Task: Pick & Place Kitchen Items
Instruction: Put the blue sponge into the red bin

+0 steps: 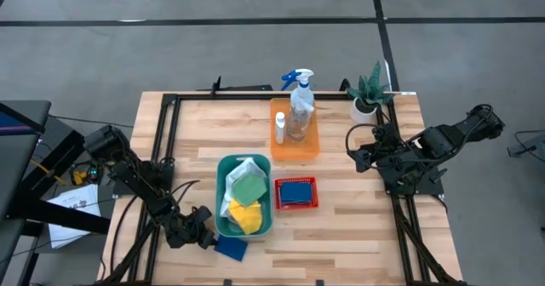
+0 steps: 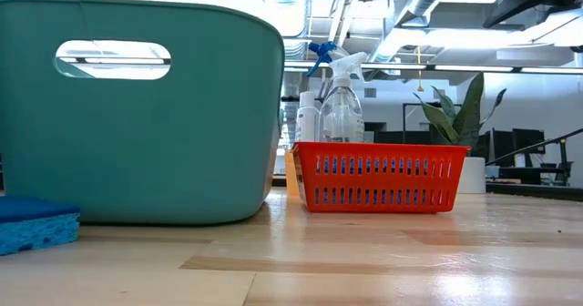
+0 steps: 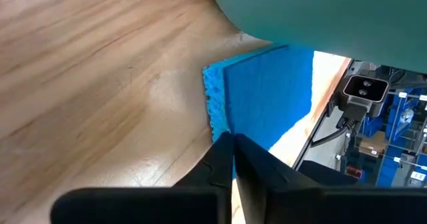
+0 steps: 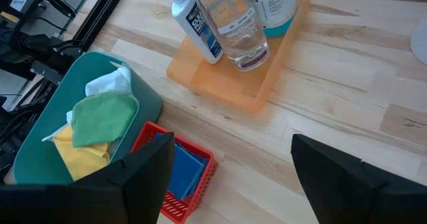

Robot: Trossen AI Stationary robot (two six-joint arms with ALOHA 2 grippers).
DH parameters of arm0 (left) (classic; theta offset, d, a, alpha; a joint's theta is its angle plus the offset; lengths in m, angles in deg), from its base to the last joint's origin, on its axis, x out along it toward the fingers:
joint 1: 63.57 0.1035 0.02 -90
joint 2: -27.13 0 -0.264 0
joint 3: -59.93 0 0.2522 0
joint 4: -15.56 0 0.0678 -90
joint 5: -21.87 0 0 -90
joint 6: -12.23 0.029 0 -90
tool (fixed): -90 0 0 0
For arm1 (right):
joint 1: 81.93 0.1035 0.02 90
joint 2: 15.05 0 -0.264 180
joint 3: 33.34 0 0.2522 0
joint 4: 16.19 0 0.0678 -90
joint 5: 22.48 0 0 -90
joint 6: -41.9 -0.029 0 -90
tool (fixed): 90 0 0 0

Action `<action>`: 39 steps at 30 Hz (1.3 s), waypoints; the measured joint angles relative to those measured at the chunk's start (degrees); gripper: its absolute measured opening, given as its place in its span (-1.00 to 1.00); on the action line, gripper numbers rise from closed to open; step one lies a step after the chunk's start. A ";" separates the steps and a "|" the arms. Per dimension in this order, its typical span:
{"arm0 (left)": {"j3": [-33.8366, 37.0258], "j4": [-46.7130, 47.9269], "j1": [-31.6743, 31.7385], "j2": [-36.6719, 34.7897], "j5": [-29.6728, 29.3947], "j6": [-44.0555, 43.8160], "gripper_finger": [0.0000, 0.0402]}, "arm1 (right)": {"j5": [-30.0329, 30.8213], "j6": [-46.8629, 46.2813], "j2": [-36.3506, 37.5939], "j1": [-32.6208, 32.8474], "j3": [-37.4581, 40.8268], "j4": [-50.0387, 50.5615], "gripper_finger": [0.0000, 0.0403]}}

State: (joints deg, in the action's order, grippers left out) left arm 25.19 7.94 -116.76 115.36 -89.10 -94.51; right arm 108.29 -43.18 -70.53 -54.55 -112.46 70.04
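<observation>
Wooden table point(image 1: 358, 235) on grey floor point(image 1: 213, 48). Left gripper point(image 1: 207, 237) closed beside blue sponge point(image 1: 231, 248) (near teal bin point(image 1: 220, 192)); right gripper point(image 1: 356, 146) spread wide, empty, near orange tray point(image 1: 294, 150).

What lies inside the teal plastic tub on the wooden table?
The teal plastic tub holds a white cloth, a green cloth on top and a yellow cloth. Anything beneath the cloths, and the tub's floor, is covered.
</observation>
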 joint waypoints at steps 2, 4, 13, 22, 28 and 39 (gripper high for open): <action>0.00 -0.04 -0.13 0.00 0.26 0.20 -0.99 | 0.00 0.00 0.00 0.00 0.00 0.00 0.44; 0.02 -0.05 -0.13 0.00 1.06 0.43 -0.99 | 0.00 0.00 0.00 0.00 0.00 0.00 0.44; 0.43 1.27 -0.87 -3.44 1.70 3.38 -1.00 | -0.02 0.15 0.00 0.00 0.00 0.00 0.44; 0.34 7.96 -0.87 -10.63 2.04 6.54 -1.00 | -0.02 0.15 -0.02 0.00 0.00 -0.04 0.44; 0.28 10.35 -0.94 -15.86 5.54 10.68 -1.00 | -0.04 1.17 -0.02 -0.01 0.00 -1.01 0.44; 0.22 9.83 -3.67 -26.54 6.16 17.94 -1.00 | -0.04 1.49 -0.01 0.00 0.00 -1.41 0.44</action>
State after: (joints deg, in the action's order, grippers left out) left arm 25.41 17.77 -120.43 88.82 -82.93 -76.57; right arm 108.25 -41.69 -70.54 -54.55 -112.46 68.63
